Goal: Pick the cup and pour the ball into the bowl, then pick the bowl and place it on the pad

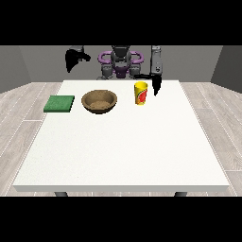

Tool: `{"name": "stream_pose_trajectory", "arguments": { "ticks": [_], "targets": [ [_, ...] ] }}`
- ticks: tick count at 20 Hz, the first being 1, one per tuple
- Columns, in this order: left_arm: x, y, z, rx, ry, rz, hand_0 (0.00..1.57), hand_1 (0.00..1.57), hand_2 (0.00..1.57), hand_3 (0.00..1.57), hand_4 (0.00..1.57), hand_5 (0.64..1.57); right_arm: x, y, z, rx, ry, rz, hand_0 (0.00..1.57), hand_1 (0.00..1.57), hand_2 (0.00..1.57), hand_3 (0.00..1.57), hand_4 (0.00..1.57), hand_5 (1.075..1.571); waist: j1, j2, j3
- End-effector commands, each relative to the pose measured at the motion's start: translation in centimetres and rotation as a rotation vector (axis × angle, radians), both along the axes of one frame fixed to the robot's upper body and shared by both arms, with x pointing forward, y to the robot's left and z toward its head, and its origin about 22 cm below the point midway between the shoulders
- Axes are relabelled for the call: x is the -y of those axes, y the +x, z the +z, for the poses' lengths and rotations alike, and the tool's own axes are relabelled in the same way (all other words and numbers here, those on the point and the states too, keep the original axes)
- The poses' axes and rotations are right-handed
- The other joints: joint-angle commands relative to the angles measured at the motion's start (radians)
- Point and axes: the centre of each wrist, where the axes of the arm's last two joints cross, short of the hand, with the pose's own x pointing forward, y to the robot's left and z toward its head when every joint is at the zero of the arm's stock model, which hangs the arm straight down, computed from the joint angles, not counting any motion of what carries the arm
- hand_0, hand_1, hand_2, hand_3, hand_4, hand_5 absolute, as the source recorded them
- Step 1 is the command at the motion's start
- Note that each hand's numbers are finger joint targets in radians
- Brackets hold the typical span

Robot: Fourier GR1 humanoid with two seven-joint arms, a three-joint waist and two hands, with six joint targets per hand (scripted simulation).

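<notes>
On the table (118, 146), nothing of the task looks done yet. Taking the bowl (99, 101) as the landmark and going left to right: the green pad (59, 103) lies flat to the bowl's left, a little apart from it and bare on top. The bowl itself stands upright on the table, not on the pad, and no ball shows inside it, though its brown inside is dim enough that I would not swear to that. To the bowl's right, a short gap away, the yellow cup (141, 92) stands upright with its mouth up; the ball is presumably inside, but it cannot be seen from this side.

So every step remains: lifting the cup, tipping the ball into the bowl, then carrying the bowl over to the pad.

As for the hands, the hand at the view's left (73, 58) hangs high behind the table's far edge, up and to the left of the bowl, well away from everything; whether it is wide or closed I cannot tell. The hand at the view's right (156, 82) points down just beside the cup, on the side away from the bowl, holding nothing, its fingers looking straight and not yet round the cup.
</notes>
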Motion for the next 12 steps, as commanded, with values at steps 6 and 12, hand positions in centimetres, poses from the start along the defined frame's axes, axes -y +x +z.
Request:
{"name": "stream_pose_trajectory", "arguments": {
  "ticks": [6, 12],
  "targets": [
    [1.4, -0.2, -3.6, 0.001, -0.015, 0.039, 0.0, 0.0, 0.0, 0.0, 0.0, 1.525, 1.9, 0.7, 0.3, 0.012, -0.027, 0.026, 0.0, 0.0, 0.35, 0.52, 0.64, 1.566, -0.043, 0.024, -0.0002],
    [-0.5, 2.4, -2.0, 0.011, -0.011, 0.048, 0.0, 0.0, 0.0, 0.0, 0.0, 1.532, 4.4, 0.6, -1.6, 0.038, -0.013, -0.005, 0.0, 0.0, 0.34, 0.52, 0.62, 1.568, -0.041, 0.04, 0.0002]
  ]
}}
